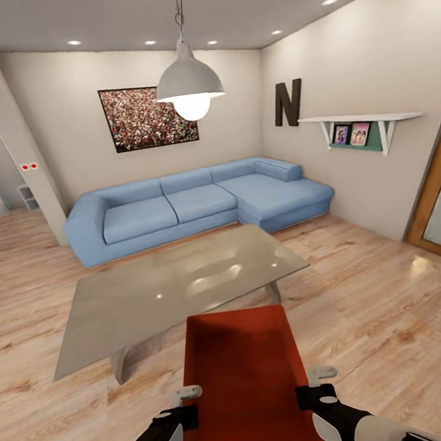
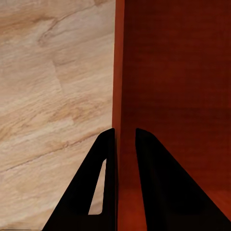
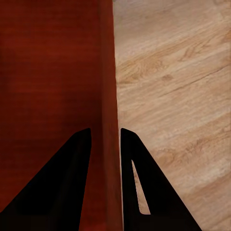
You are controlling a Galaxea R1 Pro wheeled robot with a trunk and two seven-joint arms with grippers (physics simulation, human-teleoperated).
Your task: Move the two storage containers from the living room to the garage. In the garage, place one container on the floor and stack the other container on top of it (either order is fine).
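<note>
At 6 o'clock, above light wood-plank floor | open-topped red-orange rectangular bin | left gripper jaws clamp its 9 o'clock wall | right gripper jaws clamp its 3 o'clock wall.

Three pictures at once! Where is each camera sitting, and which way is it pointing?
Head view: up on the robot's head, facing forward and down across the living room: red container, grey table, blue sofa; both arms and the left hand and right hand show.
Left wrist view: on the left arm, looking along its black fingers, which straddle one container wall.
Right wrist view: on the right arm, fingers straddling the opposite wall.
Shared: the container and wood floor.
</note>
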